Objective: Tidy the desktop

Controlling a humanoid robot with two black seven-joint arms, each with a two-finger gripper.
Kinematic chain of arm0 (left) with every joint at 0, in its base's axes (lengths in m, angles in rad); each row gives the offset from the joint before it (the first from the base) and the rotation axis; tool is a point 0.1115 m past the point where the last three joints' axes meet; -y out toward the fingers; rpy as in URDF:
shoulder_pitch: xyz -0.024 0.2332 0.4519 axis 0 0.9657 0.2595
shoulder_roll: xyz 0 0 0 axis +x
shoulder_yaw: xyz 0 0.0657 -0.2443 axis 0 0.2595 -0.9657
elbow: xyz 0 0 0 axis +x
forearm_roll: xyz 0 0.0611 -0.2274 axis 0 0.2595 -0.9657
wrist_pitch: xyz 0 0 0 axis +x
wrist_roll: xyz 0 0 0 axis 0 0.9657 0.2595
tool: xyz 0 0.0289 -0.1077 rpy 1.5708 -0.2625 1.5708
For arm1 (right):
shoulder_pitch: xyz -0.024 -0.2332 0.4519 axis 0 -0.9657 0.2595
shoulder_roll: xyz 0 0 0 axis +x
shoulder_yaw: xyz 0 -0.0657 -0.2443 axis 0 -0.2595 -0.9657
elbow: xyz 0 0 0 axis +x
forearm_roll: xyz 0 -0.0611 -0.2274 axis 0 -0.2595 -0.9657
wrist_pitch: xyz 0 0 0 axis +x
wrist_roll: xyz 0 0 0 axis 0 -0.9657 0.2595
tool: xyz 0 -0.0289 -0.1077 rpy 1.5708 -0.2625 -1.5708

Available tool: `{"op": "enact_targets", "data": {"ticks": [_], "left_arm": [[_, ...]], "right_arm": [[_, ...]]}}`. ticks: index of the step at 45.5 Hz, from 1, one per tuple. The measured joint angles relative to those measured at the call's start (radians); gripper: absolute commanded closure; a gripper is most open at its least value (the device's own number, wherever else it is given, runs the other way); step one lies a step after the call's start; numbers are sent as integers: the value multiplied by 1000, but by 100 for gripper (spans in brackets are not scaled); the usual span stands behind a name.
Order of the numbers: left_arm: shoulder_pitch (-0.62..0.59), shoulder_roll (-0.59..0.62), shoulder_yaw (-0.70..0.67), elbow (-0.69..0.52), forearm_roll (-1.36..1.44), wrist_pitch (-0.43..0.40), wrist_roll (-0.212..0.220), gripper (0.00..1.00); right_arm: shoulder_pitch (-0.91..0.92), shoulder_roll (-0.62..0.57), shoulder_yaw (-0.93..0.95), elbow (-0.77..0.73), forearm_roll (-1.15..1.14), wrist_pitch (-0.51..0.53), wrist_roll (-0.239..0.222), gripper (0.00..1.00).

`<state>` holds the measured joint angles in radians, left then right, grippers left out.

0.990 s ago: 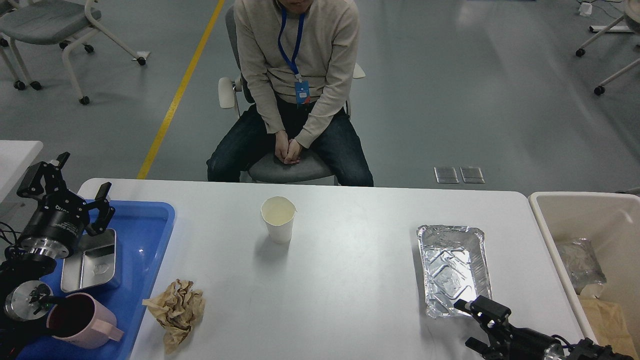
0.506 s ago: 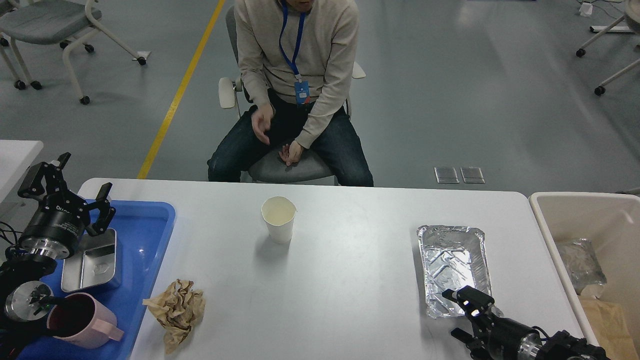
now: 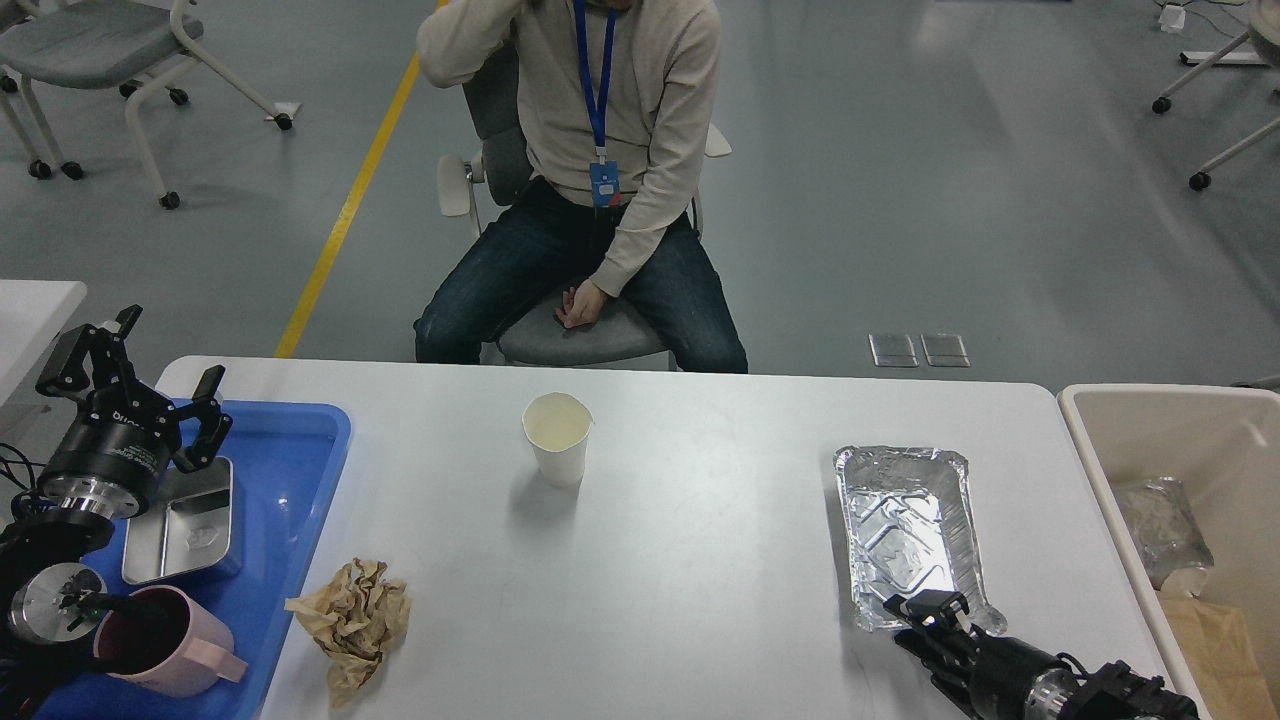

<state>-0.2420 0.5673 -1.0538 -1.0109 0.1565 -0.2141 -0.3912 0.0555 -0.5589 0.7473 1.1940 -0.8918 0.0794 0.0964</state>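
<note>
Head view: smooth white desktop (image 3: 700, 560)

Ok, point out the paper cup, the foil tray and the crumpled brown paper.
paper cup (image 3: 558, 455): head view, on its outer wall.
foil tray (image 3: 905, 530): head view, on its embossed floor.
crumpled brown paper (image 3: 355, 620): head view, on its middle.
</note>
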Motion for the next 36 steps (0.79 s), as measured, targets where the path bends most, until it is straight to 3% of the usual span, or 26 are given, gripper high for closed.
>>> {"op": "enact_targets", "data": {"ticks": [11, 24, 36], "left_arm": [[14, 2, -2, 0, -1, -3, -2, 4], [20, 2, -2, 0, -2, -4, -3, 4], [20, 2, -2, 0, -2, -4, -3, 4]], "right_arm": [[-1, -1, -6, 3, -9, -5, 42, 100], [3, -11, -37, 24, -44, -6, 128, 100], [1, -52, -49, 57, -76, 1, 150, 100]]}}
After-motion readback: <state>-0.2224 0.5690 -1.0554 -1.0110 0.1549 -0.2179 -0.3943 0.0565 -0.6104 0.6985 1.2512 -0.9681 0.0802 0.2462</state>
